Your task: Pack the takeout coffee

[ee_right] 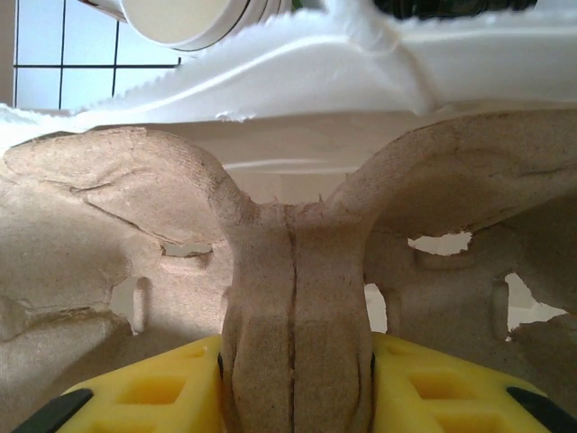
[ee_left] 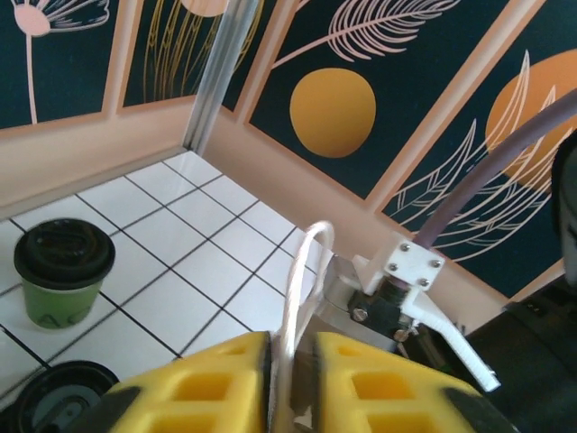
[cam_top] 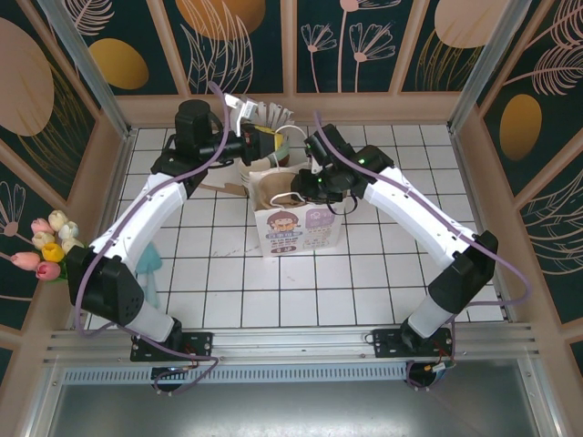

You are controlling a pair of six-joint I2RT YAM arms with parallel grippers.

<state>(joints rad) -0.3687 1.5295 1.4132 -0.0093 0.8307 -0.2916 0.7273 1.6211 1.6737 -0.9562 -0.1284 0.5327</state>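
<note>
The takeout coffee (ee_left: 63, 275), a small green cup with a dark lid, stands on the tiles at the left of the left wrist view. A second dark lid (ee_left: 59, 397) shows below it. My left gripper (ee_left: 293, 379) is at the back of the white paper bag (cam_top: 301, 237). Its jaws are open, with the bag's white handle (ee_left: 302, 280) between them, lying against the left pad. My right gripper (ee_right: 296, 379) reaches into the bag's mouth. It is shut on the centre ridge of the brown pulp carrier (ee_right: 296, 289), which sits inside the bag.
White-wrapped straws (cam_top: 260, 114) stand behind the bag near the back wall. Tulips (cam_top: 46, 246) lean at the left wall and a teal item (cam_top: 150, 264) lies by the left arm. Panel walls enclose the tiled table (cam_top: 228, 300).
</note>
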